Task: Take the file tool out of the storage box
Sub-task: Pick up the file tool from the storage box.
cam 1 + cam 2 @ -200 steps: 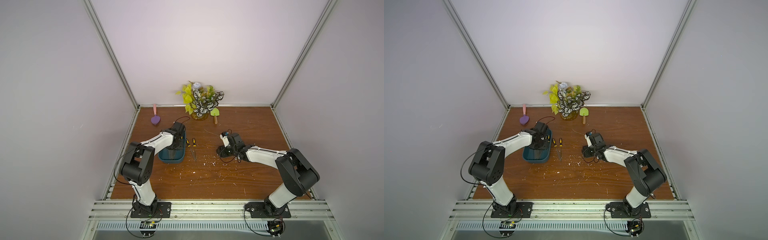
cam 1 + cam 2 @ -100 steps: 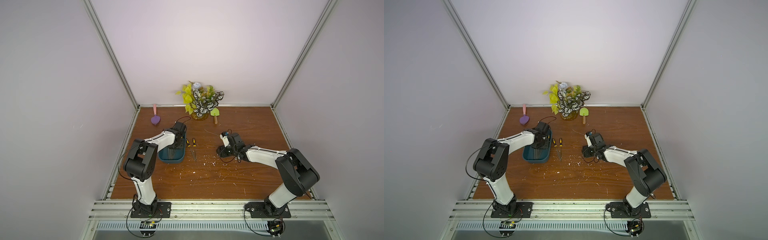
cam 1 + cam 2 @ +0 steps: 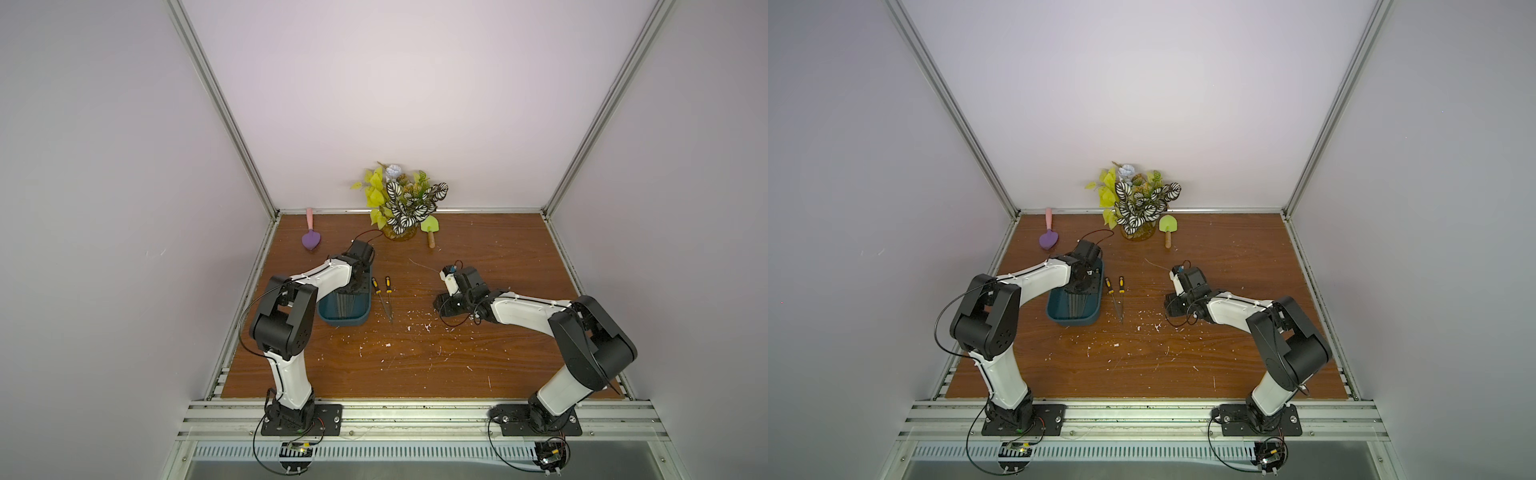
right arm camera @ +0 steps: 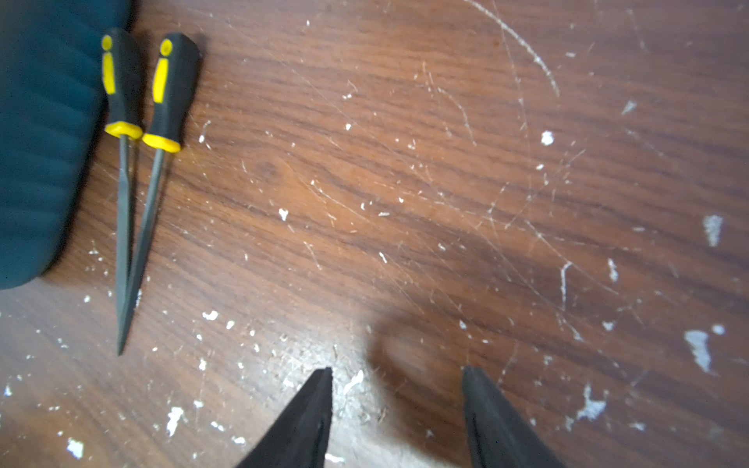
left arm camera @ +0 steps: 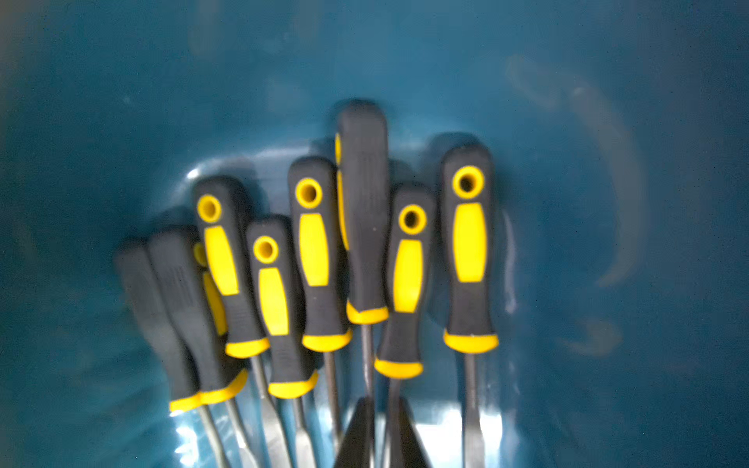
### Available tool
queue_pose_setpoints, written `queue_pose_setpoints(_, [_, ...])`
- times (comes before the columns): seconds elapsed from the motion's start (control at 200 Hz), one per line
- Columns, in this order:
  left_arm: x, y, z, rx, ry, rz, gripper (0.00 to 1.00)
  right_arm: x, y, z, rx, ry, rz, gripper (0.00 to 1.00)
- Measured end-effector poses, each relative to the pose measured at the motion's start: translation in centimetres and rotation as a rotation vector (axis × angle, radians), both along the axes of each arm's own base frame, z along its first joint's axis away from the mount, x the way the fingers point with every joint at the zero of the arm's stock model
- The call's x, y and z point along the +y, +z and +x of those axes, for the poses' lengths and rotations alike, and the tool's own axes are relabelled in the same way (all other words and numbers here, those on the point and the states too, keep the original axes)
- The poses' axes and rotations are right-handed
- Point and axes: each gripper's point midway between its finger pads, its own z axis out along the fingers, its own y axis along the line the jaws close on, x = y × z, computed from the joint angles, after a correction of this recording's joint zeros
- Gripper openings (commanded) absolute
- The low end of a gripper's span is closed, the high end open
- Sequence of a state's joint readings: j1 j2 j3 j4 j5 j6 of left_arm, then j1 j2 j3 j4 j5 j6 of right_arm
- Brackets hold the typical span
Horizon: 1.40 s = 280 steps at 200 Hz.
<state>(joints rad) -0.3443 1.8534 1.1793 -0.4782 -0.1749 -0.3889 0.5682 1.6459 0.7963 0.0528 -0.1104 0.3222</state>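
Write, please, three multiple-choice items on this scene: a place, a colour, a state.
1. Where do the two loose black-and-yellow-handled metal files lie? A) against the back wall B) on the wooden table beside the dark teal plastic storage box C) in a gripper
2. What colour is the heart-shaped scoop? A) purple B) red C) white
3. The right gripper is: A) shut on a file B) open and empty C) inside the box
Key: 1 B, they lie outside its wall; 2 A, purple head; 3 B, jaws apart over wood.
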Motion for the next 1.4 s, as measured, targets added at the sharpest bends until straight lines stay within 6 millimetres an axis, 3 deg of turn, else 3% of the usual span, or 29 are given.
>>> queue_pose_setpoints(0.095, [0.1, -0.8, -0.1, 0.016, 0.001, 0.010, 0.12, 0.0, 0.0, 0.0, 0.000, 0.000, 0.000, 0.57])
queue_pose_setpoints(0.185, [0.2, -0.7, 0.2, 0.004, 0.005, 0.015, 0.20, 0.0, 0.0, 0.0, 0.001, 0.000, -0.001, 0.57])
queue_pose_setpoints(0.38, [0.3, -0.6, 0.5, -0.015, 0.014, 0.021, 0.26, 0.0, 0.0, 0.0, 0.002, 0.000, -0.002, 0.57])
queue_pose_setpoints(0.505, [0.4, -0.6, 0.6, -0.021, 0.015, 0.023, 0.15, 0.0, 0.0, 0.0, 0.002, 0.000, -0.001, 0.57])
queue_pose_setpoints(0.585, [0.4, -0.7, 0.6, -0.023, 0.016, 0.023, 0.01, 0.0, 0.0, 0.0, 0.002, 0.001, -0.001, 0.57])
queue_pose_setpoints(0.981, [0.6, 0.0, -0.1, -0.034, 0.011, 0.018, 0.00, 0.2, 0.3, 0.2, 0.001, 0.001, 0.000, 0.56])
queue_pose_setpoints(1.051, [0.6, 1.3, -0.6, -0.060, 0.000, 0.006, 0.00, 0.5, 0.8, 0.5, -0.010, 0.004, 0.010, 0.56])
queue_pose_setpoints(1.156, [0.2, 5.1, -0.9, -0.160, -0.032, -0.046, 0.00, 1.4, 2.0, 1.0, -0.028, 0.016, 0.041, 0.56])
queue_pose_setpoints(1.296, [-1.4, 10.6, -1.2, -0.327, -0.116, -0.179, 0.00, 3.3, 3.8, 1.3, -0.044, 0.044, 0.110, 0.56])
queue_pose_setpoints(1.401, [-3.3, 12.4, -1.8, -0.388, -0.203, -0.292, 0.00, 5.1, 5.3, 1.2, -0.044, 0.072, 0.189, 0.56])
